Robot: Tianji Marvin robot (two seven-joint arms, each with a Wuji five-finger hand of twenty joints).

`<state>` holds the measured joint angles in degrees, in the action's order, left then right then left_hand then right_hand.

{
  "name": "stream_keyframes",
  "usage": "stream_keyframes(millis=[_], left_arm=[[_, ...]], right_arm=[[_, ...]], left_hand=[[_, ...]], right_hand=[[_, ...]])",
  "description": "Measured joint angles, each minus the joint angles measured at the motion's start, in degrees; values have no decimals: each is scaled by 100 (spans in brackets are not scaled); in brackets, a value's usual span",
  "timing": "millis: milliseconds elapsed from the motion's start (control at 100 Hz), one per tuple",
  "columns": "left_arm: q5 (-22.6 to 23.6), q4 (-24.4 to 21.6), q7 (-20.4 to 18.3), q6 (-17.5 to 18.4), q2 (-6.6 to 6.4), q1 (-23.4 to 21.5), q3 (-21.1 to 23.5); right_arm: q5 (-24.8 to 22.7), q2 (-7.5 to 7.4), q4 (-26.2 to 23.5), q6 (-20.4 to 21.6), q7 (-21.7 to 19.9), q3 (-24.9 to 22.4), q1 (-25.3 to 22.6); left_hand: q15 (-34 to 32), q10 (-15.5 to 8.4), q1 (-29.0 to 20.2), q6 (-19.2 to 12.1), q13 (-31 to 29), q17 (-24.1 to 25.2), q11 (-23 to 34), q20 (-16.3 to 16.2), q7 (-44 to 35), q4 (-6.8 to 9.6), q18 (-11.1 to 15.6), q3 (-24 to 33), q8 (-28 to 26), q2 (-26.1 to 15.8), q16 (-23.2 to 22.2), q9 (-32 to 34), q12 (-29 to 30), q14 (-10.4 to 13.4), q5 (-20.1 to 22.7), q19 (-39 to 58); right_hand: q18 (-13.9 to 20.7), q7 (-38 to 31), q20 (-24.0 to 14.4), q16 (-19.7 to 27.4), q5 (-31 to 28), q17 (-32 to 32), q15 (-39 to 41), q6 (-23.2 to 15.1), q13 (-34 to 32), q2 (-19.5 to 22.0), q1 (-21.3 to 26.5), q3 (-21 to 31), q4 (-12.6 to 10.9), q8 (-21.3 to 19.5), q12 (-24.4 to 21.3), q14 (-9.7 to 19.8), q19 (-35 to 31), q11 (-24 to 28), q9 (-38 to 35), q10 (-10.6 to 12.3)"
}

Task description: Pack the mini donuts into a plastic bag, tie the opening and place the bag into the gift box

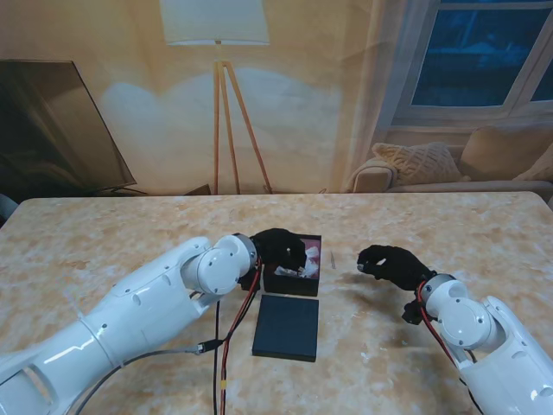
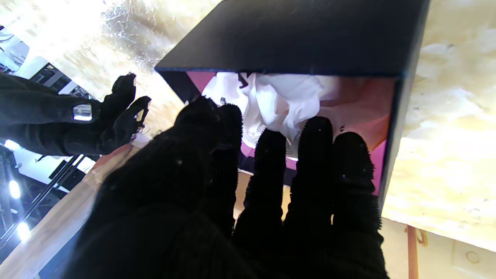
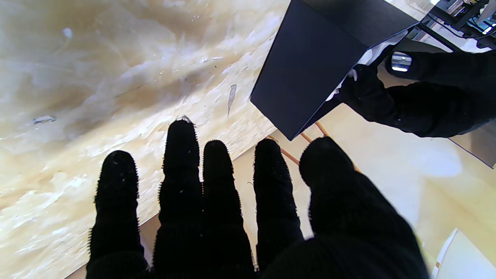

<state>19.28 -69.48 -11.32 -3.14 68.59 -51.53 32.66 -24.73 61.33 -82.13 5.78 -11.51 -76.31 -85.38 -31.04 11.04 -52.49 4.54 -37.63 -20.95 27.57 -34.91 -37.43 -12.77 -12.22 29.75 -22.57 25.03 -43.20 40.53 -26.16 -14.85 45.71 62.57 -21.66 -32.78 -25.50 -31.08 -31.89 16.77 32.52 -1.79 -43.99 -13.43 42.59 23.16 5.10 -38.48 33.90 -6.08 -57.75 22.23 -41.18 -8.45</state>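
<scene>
Late stage, by the look of it. Your gift box (image 1: 294, 266) sits open on the surface (image 1: 104, 233) just ahead of the robot, dark outside, pink inside. A crumpled white bag (image 2: 271, 100) is already down inside it; the left wrist view shows it bunched against the pink wall. You can't make out any donuts through the plastic, and no knot shows, so whether it's filled and tied can't be confirmed from here.

Your left hand (image 1: 278, 246) is over the box's left rim, fingers (image 2: 317, 147) reaching into the opening, right at the bag. Thumb and fingers are close, but whether they're pinching plastic or just resting on it, you cannot tell; the hand blocks its own contact.

Your right hand (image 1: 390, 263) hovers off to the right of the box, well apart from it, nothing in it. In the right wrist view the fingers (image 3: 182, 155) are extended and loosely side by side, thumb spread off; the stand view shows them curled a little. Count it as empty and apart.

The lid (image 1: 287, 327) lies flat on the surface nearer to you than the box, just beside it, not on.

Judgement: packing and bag-in-box look done or nearly done. What's left is letting go and clearing the left hand from the box. The lid isn't in the task, so leave it.
</scene>
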Motion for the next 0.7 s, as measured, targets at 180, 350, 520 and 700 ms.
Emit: stream_keyframes(millis=[180, 350, 520, 700], left_arm=[[185, -353, 20, 74, -139, -212, 216], [382, -565, -8, 164, -223, -354, 405], [492, -727, 48, 214, -280, -504, 574], [608, -850, 93, 283, -325, -645, 713]], right_arm=[[19, 0, 0, -5, -7, 2, 2], [24, 0, 0, -5, -7, 2, 2], [37, 0, 0, -4, -18, 2, 4], [47, 0, 1, -4, -20, 2, 5]], left_hand=[[0, -3, 7, -8, 89, 139, -39, -61, 65, 1, -51, -58, -80, 0, 1, -77, 28, -54, -39, -6], [13, -3, 8, -22, 134, 176, -84, -79, 71, 3, -56, -59, -145, 0, 1, -78, 33, -58, -113, -53], [-69, -3, 8, -40, 134, 200, -52, -156, 71, 3, -105, -70, -234, 0, -42, -78, -3, -60, -102, -53], [-625, -3, -12, -41, -94, 46, 566, -433, -784, 61, -136, -327, -515, -73, -690, 204, -593, -61, -79, 139]], right_hand=[[0, -6, 0, 0, 0, 0, 0, -1, 0, 0, 0, 1, 0, 8, 0, 0, -1, 0, 0, 1], [0, -7, 0, 0, 0, 0, 0, -1, 0, 0, 0, 1, 0, 14, 0, 0, -1, 0, 0, 1], [0, -8, 0, -1, 0, 0, 0, -2, 0, 0, 0, 1, 0, 15, 0, 0, -2, 0, 0, 1], [0, -8, 0, -2, 0, 1, 0, -2, 0, 0, 0, 1, 0, 15, 0, 0, -2, 0, 0, 6]])
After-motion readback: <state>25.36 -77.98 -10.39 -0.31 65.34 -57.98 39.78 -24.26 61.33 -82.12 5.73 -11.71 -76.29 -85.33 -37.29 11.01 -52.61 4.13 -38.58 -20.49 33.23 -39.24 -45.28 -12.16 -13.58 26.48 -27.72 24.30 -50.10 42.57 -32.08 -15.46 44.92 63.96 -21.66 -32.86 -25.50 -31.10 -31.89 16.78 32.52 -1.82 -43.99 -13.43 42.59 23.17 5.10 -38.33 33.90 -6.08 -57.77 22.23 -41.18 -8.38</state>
